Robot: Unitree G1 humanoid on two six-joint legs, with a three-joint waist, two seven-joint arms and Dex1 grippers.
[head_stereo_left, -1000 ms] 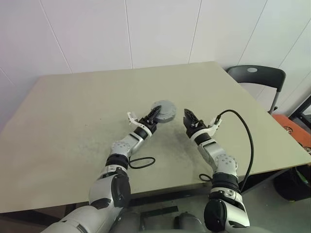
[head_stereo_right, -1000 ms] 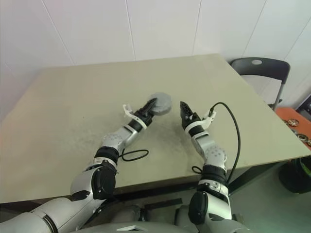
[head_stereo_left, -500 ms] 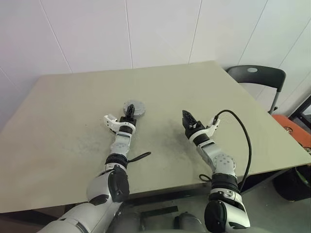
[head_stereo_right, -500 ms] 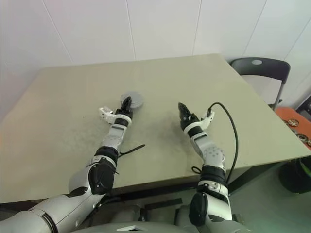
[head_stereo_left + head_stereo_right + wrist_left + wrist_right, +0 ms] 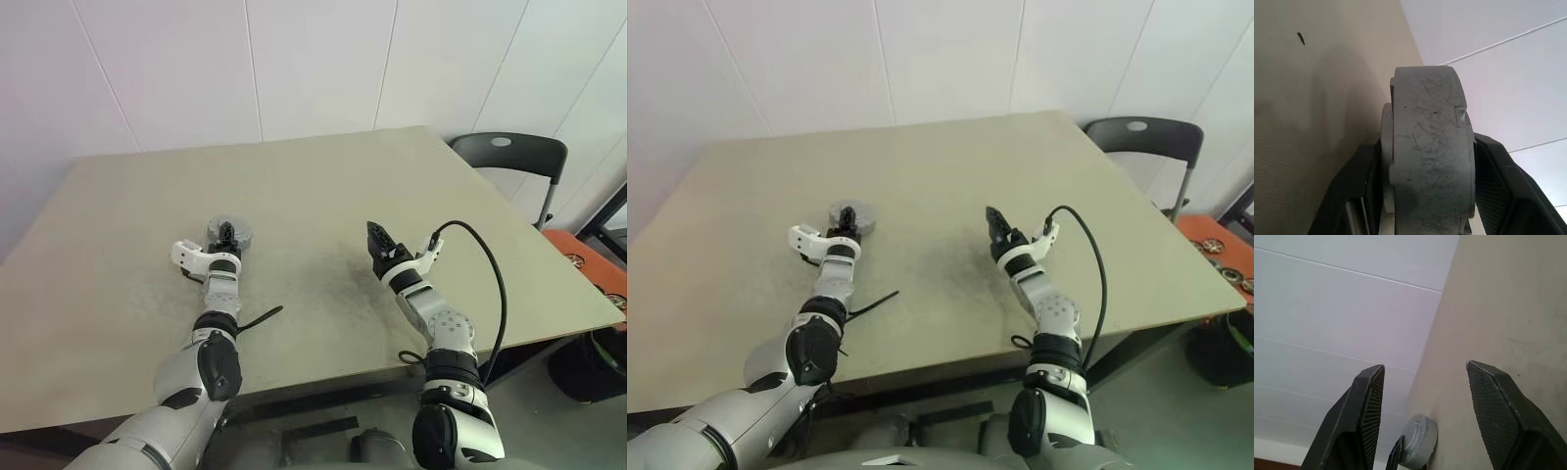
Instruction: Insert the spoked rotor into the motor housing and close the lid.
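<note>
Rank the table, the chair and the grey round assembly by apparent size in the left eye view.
1. The table, largest by far.
2. The chair, partly cut off behind the table's corner and farther away, so its rank is unsure.
3. The grey round assembly, smallest.

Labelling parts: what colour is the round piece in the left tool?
Grey, with dark scuffs; the round piece shows best in the left wrist view.

The table (image 5: 323, 196) has a plain beige-olive top with sharp corners, and it stands against a white panelled wall. Its surface is matte, with a darker, greyish worn area near the middle. One round grey metal assembly (image 5: 231, 232) sits on the left part of the top, well away from the edges. Two thin black cables (image 5: 257, 316) also touch the surface close to the front edge.
</note>
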